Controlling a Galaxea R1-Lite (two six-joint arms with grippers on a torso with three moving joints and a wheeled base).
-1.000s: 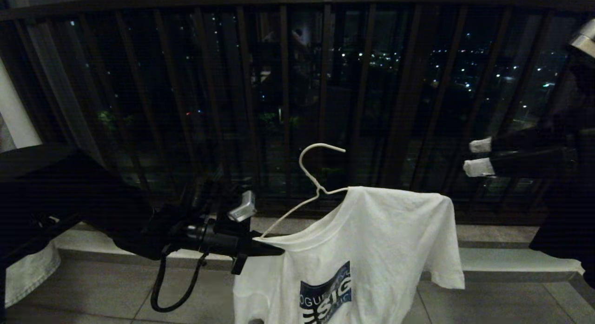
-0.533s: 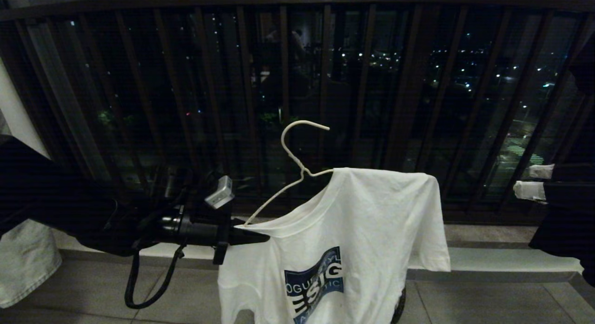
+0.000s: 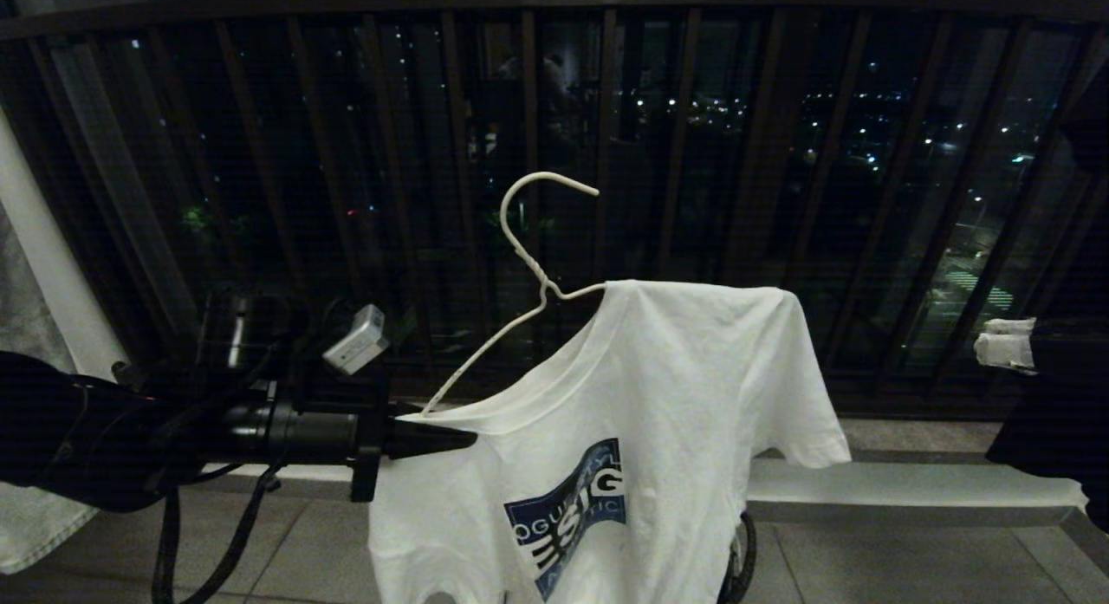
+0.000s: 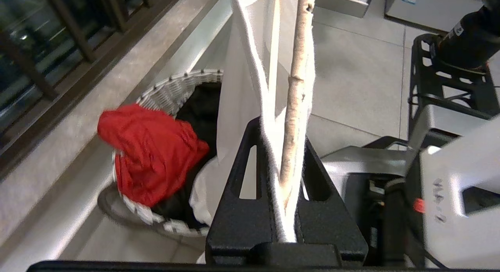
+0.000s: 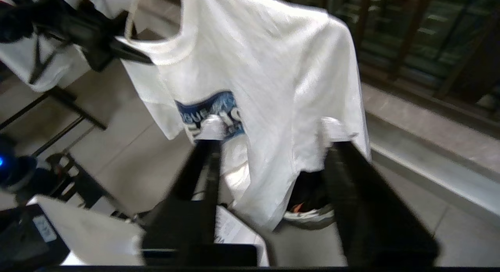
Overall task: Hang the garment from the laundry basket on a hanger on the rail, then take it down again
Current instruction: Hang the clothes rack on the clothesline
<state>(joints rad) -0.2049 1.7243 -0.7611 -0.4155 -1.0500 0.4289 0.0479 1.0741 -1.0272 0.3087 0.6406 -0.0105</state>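
1. While the left gripper (image 3: 450,438) stays clamped on the hanger (image 3: 520,240) and garment (image 3: 658,396) at frame centre, fabric may slide off the bare left shoulder.
2. Right gripper (image 5: 269,131), jaws apart and empty, could snag the sleeve.

The left gripper (image 4: 287,209) has its black jaws pinched tight on the hanger (image 4: 295,108) and a fold of the white garment (image 4: 242,88), which both run straight away from the jaws. Beyond them the laundry basket (image 4: 175,88) stands on the tiled floor (image 4: 351,80) beside a grey ledge (image 4: 78,120), with a red cloth (image 4: 148,155) draped over its rim and dark fabric inside.
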